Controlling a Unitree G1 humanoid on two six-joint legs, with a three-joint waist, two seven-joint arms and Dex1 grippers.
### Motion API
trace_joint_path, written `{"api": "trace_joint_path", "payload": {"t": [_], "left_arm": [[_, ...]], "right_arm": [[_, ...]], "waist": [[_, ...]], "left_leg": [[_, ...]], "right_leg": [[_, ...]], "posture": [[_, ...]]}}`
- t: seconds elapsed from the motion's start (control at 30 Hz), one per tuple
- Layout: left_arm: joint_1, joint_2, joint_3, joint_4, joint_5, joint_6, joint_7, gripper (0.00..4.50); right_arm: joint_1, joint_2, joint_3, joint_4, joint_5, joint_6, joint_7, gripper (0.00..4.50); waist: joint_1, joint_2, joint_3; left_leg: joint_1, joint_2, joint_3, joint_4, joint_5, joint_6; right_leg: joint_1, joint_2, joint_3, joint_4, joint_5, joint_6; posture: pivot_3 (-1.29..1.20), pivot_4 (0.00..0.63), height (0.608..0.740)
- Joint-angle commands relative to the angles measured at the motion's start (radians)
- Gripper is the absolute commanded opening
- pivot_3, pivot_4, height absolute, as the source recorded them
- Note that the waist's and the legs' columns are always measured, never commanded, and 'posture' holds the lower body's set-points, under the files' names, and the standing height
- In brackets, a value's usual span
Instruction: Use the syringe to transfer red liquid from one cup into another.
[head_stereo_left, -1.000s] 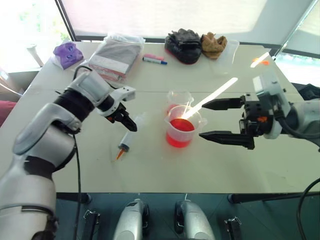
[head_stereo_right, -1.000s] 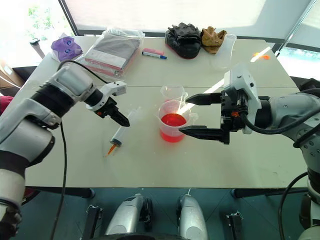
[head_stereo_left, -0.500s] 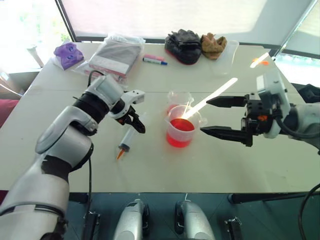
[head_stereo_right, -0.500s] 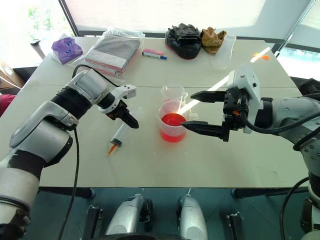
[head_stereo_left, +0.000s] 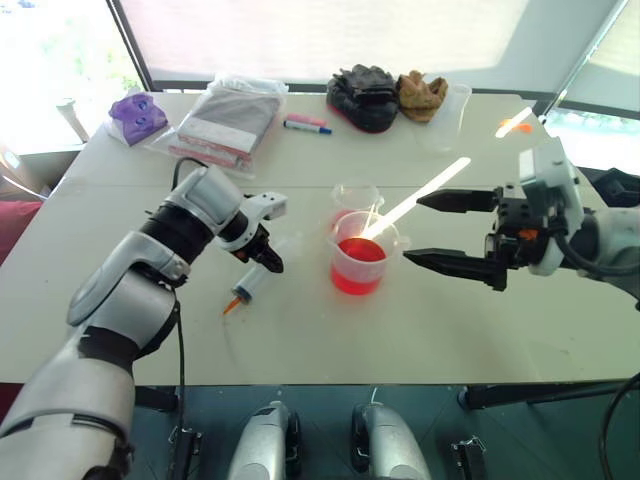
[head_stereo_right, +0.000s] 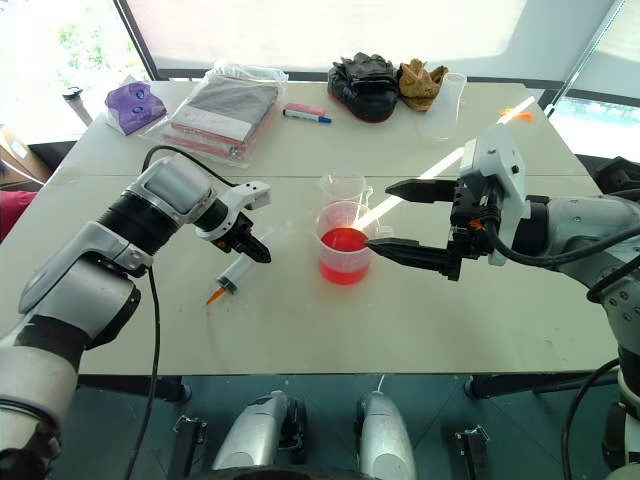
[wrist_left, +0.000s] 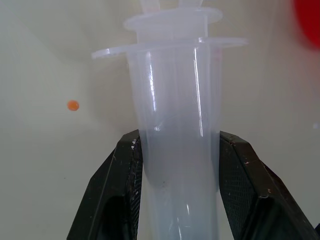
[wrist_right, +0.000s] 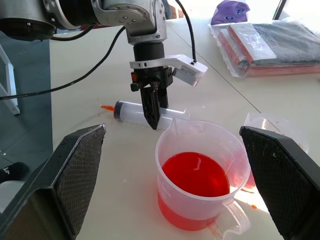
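Observation:
The syringe (head_stereo_left: 254, 282) lies on the white table with its orange nozzle toward the front edge. My left gripper (head_stereo_left: 270, 262) points down at it and is shut on the clear barrel (wrist_left: 175, 165), a black finger (wrist_left: 131, 165) pressed to each side. To the right stands the wide spouted cup (head_stereo_left: 362, 262), partly filled with red liquid (wrist_right: 195, 172). The smaller clear cup (head_stereo_left: 357, 197) stands just behind it. My right gripper (head_stereo_left: 414, 228) hovers open to the right of the beaker, its fingers (wrist_right: 75, 170) spread wide and holding nothing.
Along the far edge lie a plastic bag of packets (head_stereo_left: 225, 115), a marker pen (head_stereo_left: 308, 122), dark gloves (head_stereo_left: 362, 95), a brown glove (head_stereo_left: 422, 90) and a tall clear tumbler (head_stereo_left: 448, 110). A purple object (head_stereo_left: 138, 108) sits far left. A small orange drop (wrist_left: 73, 105) marks the table.
My left gripper came down onto the syringe and closed on its barrel. The right gripper stayed open in place.

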Motion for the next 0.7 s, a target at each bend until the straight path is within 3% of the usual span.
{"api": "trace_joint_path", "payload": {"t": [0.03, 0.13, 0.27, 0.37, 0.5, 0.6, 0.7], "left_arm": [[-0.008, 0.026, 0.030, 0.019, -0.010, 0.010, 0.011, 1.56], [-0.118, 0.075, 0.141, 0.029, -0.045, -0.016, -0.014, 1.56], [-0.387, 0.201, 0.364, 0.101, -0.120, -0.161, -0.092, 1.56], [-0.468, 0.245, 0.499, 0.113, -0.158, -0.271, -0.080, 1.56], [-0.373, 0.167, 0.711, -0.020, -0.204, -0.526, 0.077, 1.56], [-0.304, 0.072, 0.790, -0.084, -0.265, -0.493, 0.150, 1.56], [-0.207, -0.026, 0.830, -0.195, -0.352, -0.459, 0.171, 1.56]], "right_arm": [[0.002, 0.003, -0.032, -0.002, -0.002, -0.019, -0.009, 4.50], [0.018, 0.002, -0.072, 0.018, 0.017, -0.008, -0.018, 4.50], [0.011, 0.009, -0.168, 0.101, 0.054, -0.004, -0.048, 4.50], [-0.030, 0.024, -0.204, 0.155, 0.059, -0.023, -0.085, 4.50], [-0.148, 0.062, -0.199, 0.265, -0.060, -0.142, -0.184, 4.50], [-0.264, 0.082, -0.147, 0.353, -0.214, -0.285, -0.248, 4.50], [-0.365, 0.085, -0.062, 0.411, -0.343, -0.400, -0.249, 4.50]], "waist": [[0.000, 0.000, 0.000], [-0.001, -0.002, 0.001], [0.002, -0.016, 0.011], [0.000, -0.010, 0.008], [0.005, -0.001, 0.005], [0.003, -0.002, 0.005], [-0.004, -0.004, 0.006]], "left_leg": [[0.000, 0.000, 0.000, 0.000, 0.000, 0.000], [-0.002, 0.001, 0.000, 0.000, 0.000, 0.000], [-0.022, 0.001, -0.001, 0.010, 0.001, -0.002], [-0.025, -0.001, 0.002, 0.012, 0.003, -0.005], [-0.004, -0.005, 0.002, 0.005, -0.002, 0.002], [-0.004, -0.005, -0.001, 0.008, -0.002, 0.004], [-0.006, -0.005, 0.000, 0.009, 0.003, 0.000]], "right_leg": [[0.000, 0.000, 0.000, 0.000, 0.000, 0.000], [-0.002, 0.000, 0.000, 0.000, 0.000, 0.000], [-0.021, 0.002, -0.001, 0.008, 0.002, 0.003], [-0.024, 0.000, -0.002, 0.012, 0.004, 0.007], [-0.001, -0.003, -0.002, 0.001, 0.000, 0.013], [0.001, -0.003, -0.004, 0.000, 0.001, 0.008], [0.000, -0.003, -0.003, -0.001, 0.006, 0.013]], "posture": [[0.00, 0.150, 0.740], [0.00, 0.150, 0.740], [0.00, 0.150, 0.740], [0.00, 0.150, 0.740], [0.00, 0.150, 0.740], [0.00, 0.150, 0.740], [0.00, 0.150, 0.740]]}}
